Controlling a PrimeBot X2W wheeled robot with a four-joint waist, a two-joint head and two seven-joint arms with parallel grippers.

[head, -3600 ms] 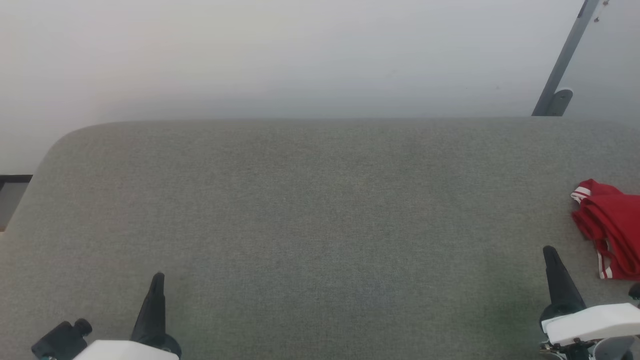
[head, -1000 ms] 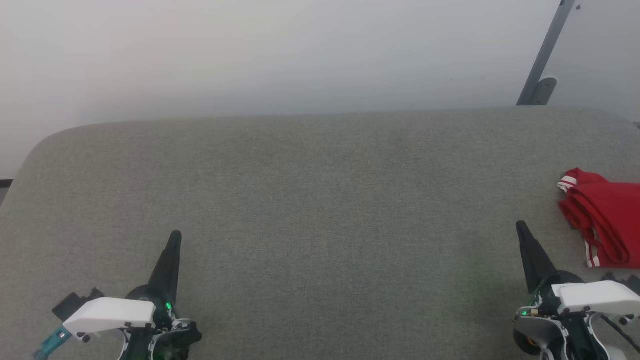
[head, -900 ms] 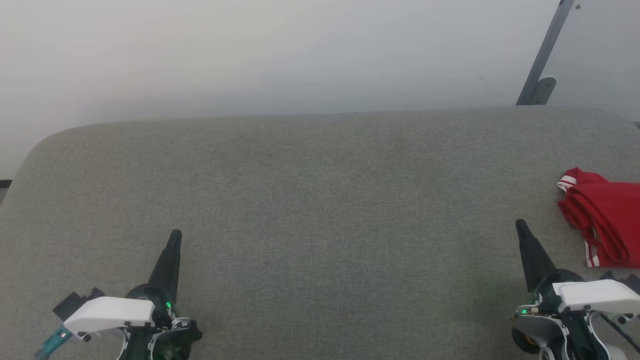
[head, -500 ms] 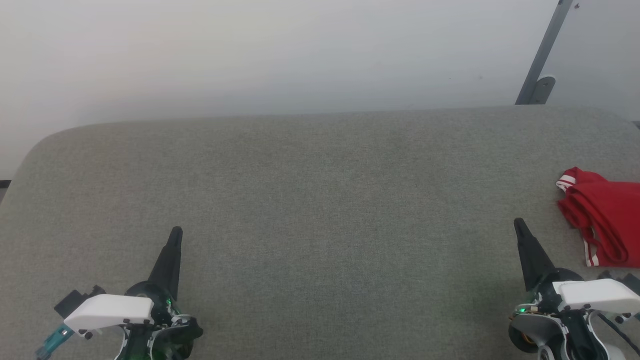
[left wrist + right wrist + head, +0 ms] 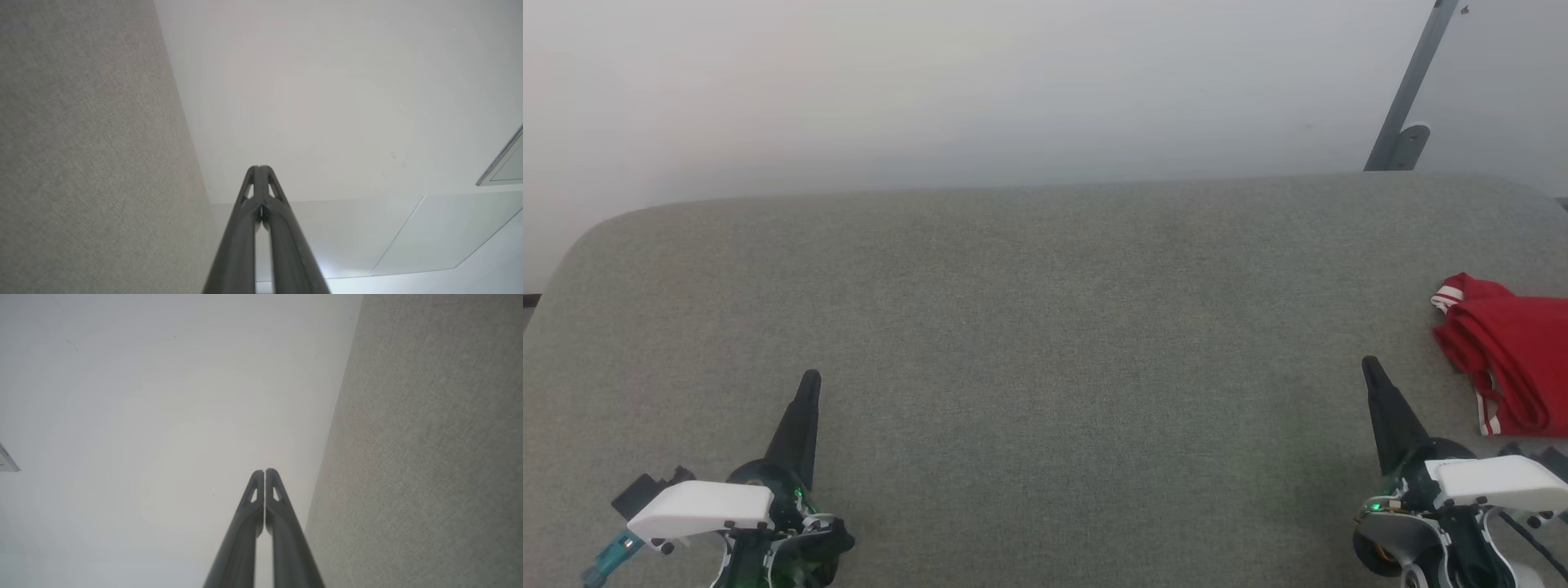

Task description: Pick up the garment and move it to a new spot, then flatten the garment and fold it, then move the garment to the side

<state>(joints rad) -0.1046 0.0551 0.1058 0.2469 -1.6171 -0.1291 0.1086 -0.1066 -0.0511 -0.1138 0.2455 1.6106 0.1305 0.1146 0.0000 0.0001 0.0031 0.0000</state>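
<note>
The garment [image 5: 1511, 363], red with striped trim, lies folded at the right edge of the grey fabric table [image 5: 1045, 327], partly cut off by the head view's border. My right gripper [image 5: 1370, 366] sits at the lower right, just left of the garment and apart from it, its fingers pressed together with nothing between them. At the lower left my left gripper [image 5: 810, 378] is likewise shut and empty. The wrist views show each pair of tips touching, the left gripper [image 5: 258, 168] and the right gripper [image 5: 265, 471] both pointing toward the pale wall.
A white wall [image 5: 980, 90] runs behind the table. A grey metal post [image 5: 1409, 90] leans at the back right corner. The table's rounded left corner [image 5: 580, 245] shows at the left.
Over the last second nothing has visibly moved. Compared with the oldest frame, the head view has shifted and both grippers stand higher in the picture.
</note>
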